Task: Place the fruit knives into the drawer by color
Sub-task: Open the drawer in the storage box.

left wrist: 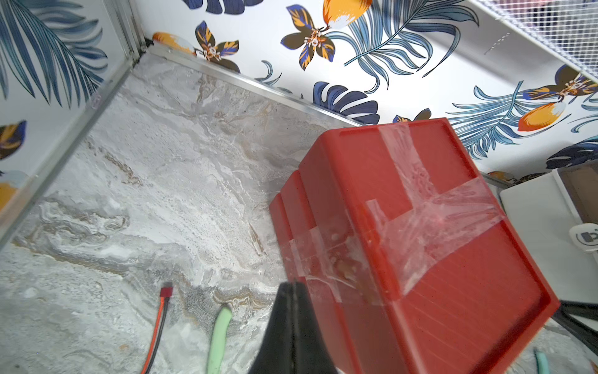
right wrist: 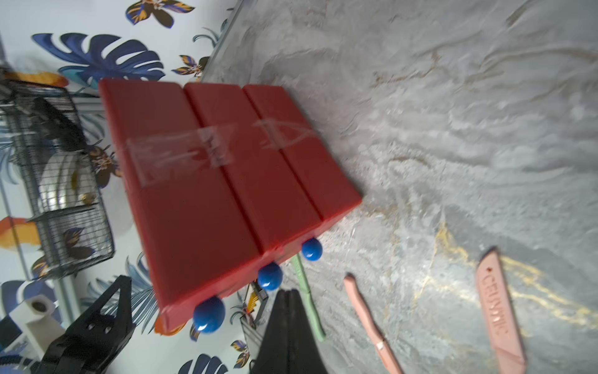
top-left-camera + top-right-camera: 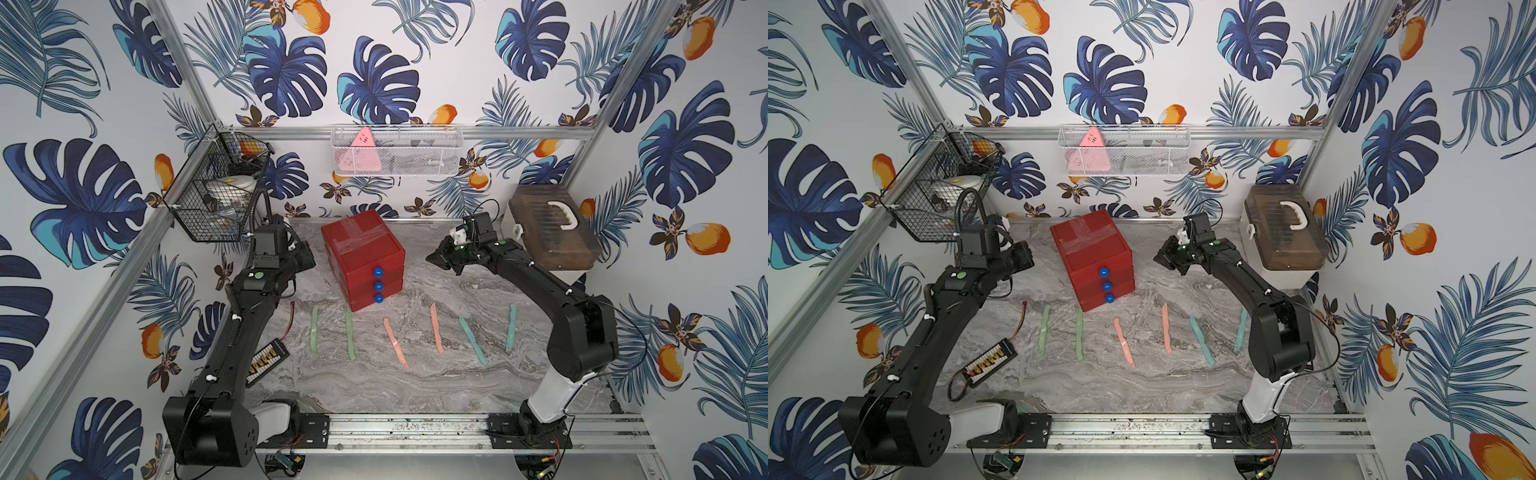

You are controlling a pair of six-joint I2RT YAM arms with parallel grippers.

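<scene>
Lying in a row on the grey marbled tabletop (image 3: 415, 386): six slim pastel plastic fruit knives (image 3: 395, 341), comprising a mint-green pair (image 3: 350, 336), a salmon-pink pair (image 3: 436, 328) and a teal-blue pair (image 3: 473, 340). Just behind them stands the glossy red plastic chest (image 3: 361, 257) of three drawers, blue knobs (image 3: 377, 272), all shut. Left gripper (image 1: 290, 286) and right gripper (image 2: 288, 293) flank it, jaws pressed together, empty. Sorting seemingly unstarted.
</scene>
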